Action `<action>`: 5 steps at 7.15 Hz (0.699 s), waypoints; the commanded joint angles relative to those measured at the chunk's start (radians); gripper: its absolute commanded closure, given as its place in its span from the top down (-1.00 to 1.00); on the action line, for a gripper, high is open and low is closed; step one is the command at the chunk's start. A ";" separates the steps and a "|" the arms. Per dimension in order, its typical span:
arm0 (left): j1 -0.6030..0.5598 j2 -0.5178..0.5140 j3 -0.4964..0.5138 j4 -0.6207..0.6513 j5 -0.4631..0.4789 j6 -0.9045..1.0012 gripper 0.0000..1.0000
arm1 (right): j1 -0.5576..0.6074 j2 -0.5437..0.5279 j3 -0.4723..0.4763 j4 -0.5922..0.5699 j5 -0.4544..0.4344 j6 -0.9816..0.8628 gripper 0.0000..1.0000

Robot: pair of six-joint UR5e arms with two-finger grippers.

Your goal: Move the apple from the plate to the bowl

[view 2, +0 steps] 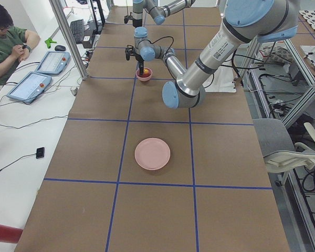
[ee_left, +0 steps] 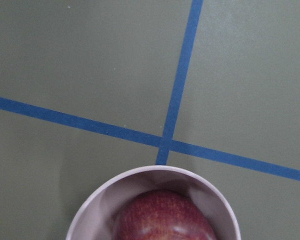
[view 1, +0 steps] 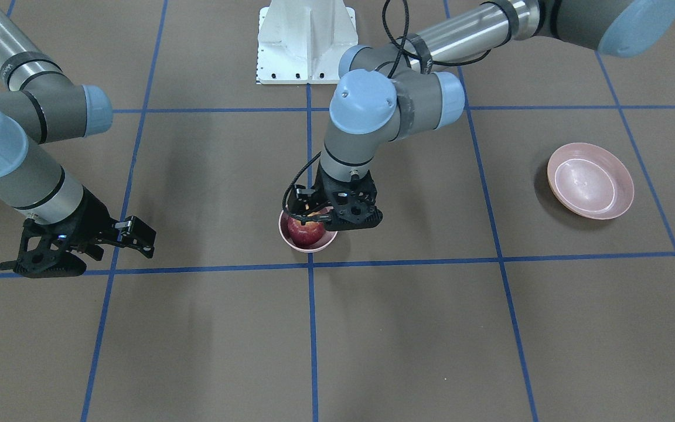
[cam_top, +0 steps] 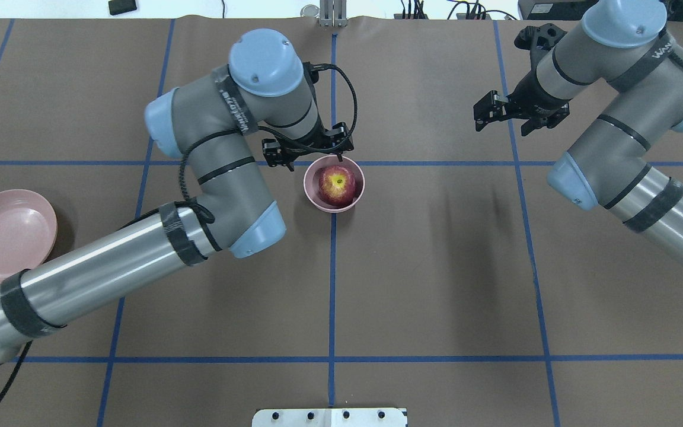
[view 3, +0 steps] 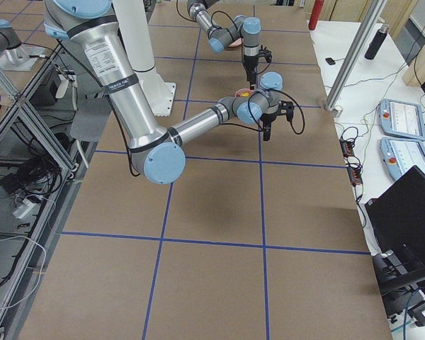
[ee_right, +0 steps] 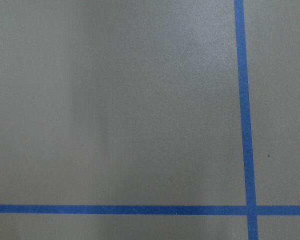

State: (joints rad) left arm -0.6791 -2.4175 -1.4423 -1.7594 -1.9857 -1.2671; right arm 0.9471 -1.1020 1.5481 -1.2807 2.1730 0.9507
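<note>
Overhead view of a brown table (cam_top: 436, 267) crossed by blue tape lines. Near the centre, the small dark red apple (cam_top: 337, 185) sits inside the deep pink bowl (cam_top: 309, 193), stem dimple up, filling most of it. The left gripper (cam_top: 314, 161) hangs just above the bowl's upper rim, its jaws spread about as wide as the bowl and holding nothing. One fingertip looks very close to the rim. The wide pink plate (cam_top: 3, 234) lies bare at the far left edge, well apart from the bowl. The right gripper (cam_top: 484, 117) hovers in the upper right, jaws apart and empty. The apple looks delivered, so the step in hand is likely the retreat. Done well, that means jaws wide and a straight upward lift until the fingers clear the rim, and only then a swing aside, since a sideways drag could catch the light bowl and tip it
</note>
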 commanded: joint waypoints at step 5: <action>-0.462 0.458 -0.261 0.130 -0.107 0.802 0.96 | 0.203 -0.091 -0.036 -0.049 -0.007 -0.304 1.00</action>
State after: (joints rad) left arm -0.9915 -2.0346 -1.7295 -1.6336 -2.0203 -0.7234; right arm 1.0789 -1.1629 1.5200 -1.2930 2.1615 0.7678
